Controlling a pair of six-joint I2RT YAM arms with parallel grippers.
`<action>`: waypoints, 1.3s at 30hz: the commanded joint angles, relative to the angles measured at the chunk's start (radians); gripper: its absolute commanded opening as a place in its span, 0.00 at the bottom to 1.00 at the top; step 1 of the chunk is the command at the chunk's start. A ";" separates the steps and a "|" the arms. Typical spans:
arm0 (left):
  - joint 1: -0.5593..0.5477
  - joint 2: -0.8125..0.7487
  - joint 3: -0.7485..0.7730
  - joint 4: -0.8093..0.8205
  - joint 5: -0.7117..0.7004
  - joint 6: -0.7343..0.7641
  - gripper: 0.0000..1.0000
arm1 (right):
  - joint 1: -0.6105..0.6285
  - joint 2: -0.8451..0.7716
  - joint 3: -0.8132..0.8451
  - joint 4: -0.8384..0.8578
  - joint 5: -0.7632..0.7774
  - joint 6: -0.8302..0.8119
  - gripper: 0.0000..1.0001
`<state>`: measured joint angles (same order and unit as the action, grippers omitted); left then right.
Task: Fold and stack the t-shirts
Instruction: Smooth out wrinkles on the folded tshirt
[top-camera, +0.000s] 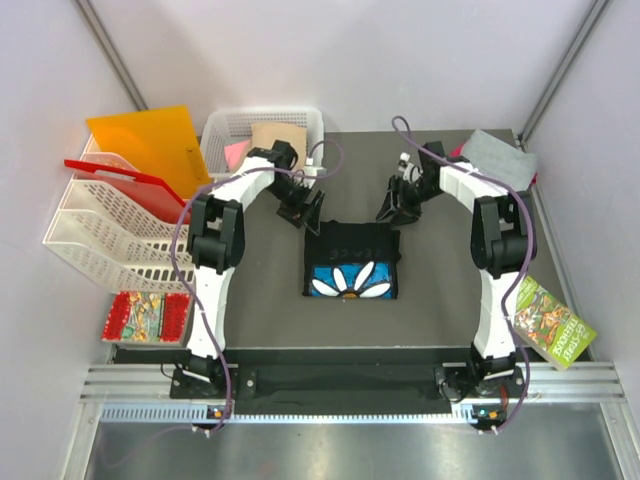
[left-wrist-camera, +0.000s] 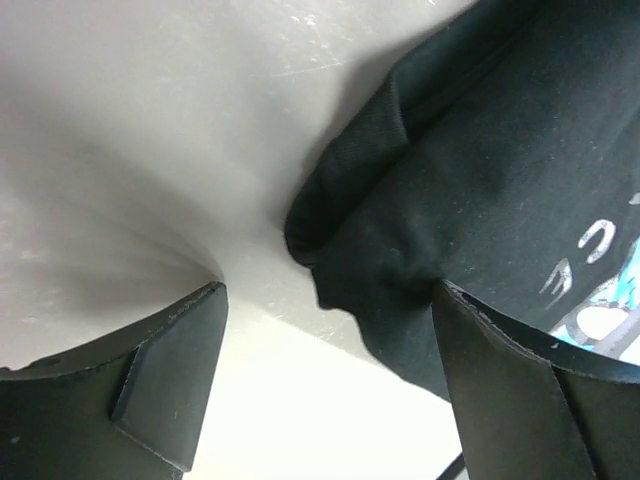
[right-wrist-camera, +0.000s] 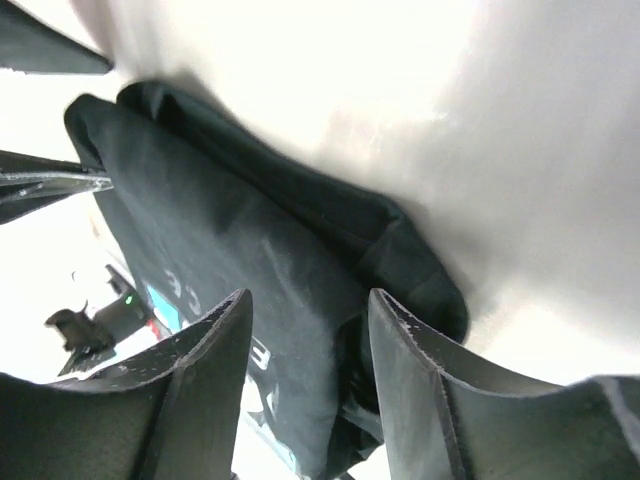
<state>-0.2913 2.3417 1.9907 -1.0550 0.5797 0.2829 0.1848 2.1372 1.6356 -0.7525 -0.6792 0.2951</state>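
The black t-shirt (top-camera: 350, 262) lies folded in the middle of the dark mat, its blue-and-white flower print facing up at the near side. My left gripper (top-camera: 300, 212) is open at the shirt's far left corner; in the left wrist view (left-wrist-camera: 325, 380) the black cloth (left-wrist-camera: 450, 200) lies by the right finger. My right gripper (top-camera: 392, 210) is open at the far right corner; in the right wrist view (right-wrist-camera: 310, 390) the jaws straddle the shirt's folded edge (right-wrist-camera: 250, 240) without closing on it. A grey shirt (top-camera: 498, 157) lies at the back right. Tan (top-camera: 278, 138) and pink (top-camera: 236, 152) shirts sit in the basket.
A white basket (top-camera: 262, 120) stands at the back. An orange plastic sheet (top-camera: 150, 140) and white tiered trays (top-camera: 105, 235) are at the left. Printed booklets lie at the near left (top-camera: 145, 317) and near right (top-camera: 550, 322).
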 joint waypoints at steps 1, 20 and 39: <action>0.026 -0.088 0.062 0.003 -0.038 0.018 0.88 | -0.011 -0.055 0.115 -0.093 0.141 -0.024 0.51; 0.141 -0.344 0.000 -0.074 0.054 -0.007 0.99 | 0.146 -0.127 -0.028 0.012 -0.322 0.064 0.53; 0.126 -0.407 0.109 -0.321 0.308 0.070 0.95 | 0.137 -0.005 -0.054 0.016 -0.327 0.016 0.51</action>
<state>-0.1528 1.9793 2.0129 -1.2770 0.7372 0.3138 0.3187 2.2261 1.5497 -0.7486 -0.9966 0.3290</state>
